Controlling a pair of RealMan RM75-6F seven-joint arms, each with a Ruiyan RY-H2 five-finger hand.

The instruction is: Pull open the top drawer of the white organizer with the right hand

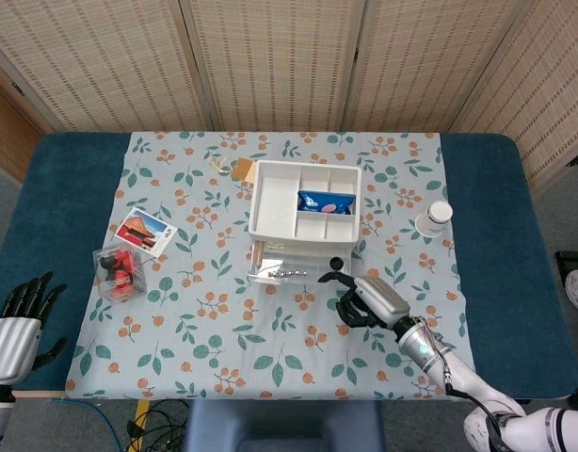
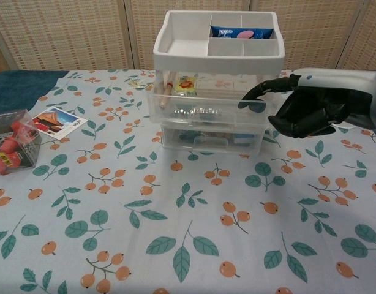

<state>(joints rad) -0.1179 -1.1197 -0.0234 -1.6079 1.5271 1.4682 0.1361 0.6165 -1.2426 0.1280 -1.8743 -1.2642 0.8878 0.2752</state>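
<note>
The white organizer [image 1: 303, 200] [image 2: 215, 50] stands mid-table with a divided tray on top. Its clear top drawer [image 1: 291, 270] [image 2: 203, 105] is slid partway out toward me, showing small metal pieces and a dark round item. My right hand [image 1: 368, 299] [image 2: 311, 110] is at the drawer's front right corner. One finger reaches forward and hooks the drawer's front edge, and the others are curled in. My left hand [image 1: 17, 323] is held over the table's near-left corner with fingers apart and nothing in it.
A clear box of red items [image 1: 119, 269] [image 2: 9, 147] and a picture card [image 1: 145, 232] [image 2: 56, 120] lie at the left. A white jar [image 1: 435, 217] stands right of the organizer. A blue packet [image 1: 324, 201] lies in the top tray.
</note>
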